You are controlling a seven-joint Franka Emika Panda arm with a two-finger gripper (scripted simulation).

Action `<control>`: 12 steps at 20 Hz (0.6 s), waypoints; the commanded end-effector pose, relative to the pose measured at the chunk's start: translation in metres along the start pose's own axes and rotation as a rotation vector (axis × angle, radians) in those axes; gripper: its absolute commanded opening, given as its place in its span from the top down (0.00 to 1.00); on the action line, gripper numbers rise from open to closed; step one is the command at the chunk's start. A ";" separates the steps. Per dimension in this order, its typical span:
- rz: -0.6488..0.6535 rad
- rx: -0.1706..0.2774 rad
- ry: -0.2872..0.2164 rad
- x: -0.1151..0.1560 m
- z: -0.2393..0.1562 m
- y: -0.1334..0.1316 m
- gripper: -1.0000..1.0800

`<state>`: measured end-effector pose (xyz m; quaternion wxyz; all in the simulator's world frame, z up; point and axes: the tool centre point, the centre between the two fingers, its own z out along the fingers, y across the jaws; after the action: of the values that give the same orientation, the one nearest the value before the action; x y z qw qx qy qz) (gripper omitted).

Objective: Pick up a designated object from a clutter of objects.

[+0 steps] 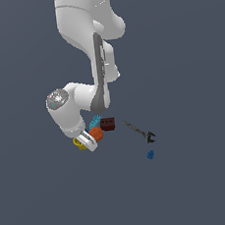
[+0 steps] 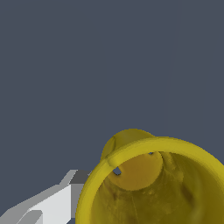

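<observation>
I have the claw (image 1: 87,143) down at the yellow cup (image 2: 153,183), lower left of centre; grip unclear, lift remains.

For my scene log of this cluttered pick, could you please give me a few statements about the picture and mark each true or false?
1. The yellow cup fills much of the wrist view, its hollow inside showing. True.
2. The orange ball lies far from the dark red-brown box. False: they lie close together.
3. The grey-black wrench lies toward the exterior view's right of the box. True.
4. The small blue piece rests inside the cup. False: it lies alone beyond the wrench.
5. The hand is high above the clutter. False: it is down beside the cup and ball.
</observation>
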<state>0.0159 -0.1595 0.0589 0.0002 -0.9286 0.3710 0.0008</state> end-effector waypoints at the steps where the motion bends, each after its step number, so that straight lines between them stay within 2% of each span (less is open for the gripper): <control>1: 0.000 0.001 0.002 0.002 -0.011 0.002 1.00; 6: 0.001 0.001 0.002 0.005 -0.045 0.010 1.00; 12: 0.002 0.001 0.001 0.011 -0.103 0.024 1.00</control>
<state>0.0088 -0.1807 0.1449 0.0005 -0.9284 0.3716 0.0008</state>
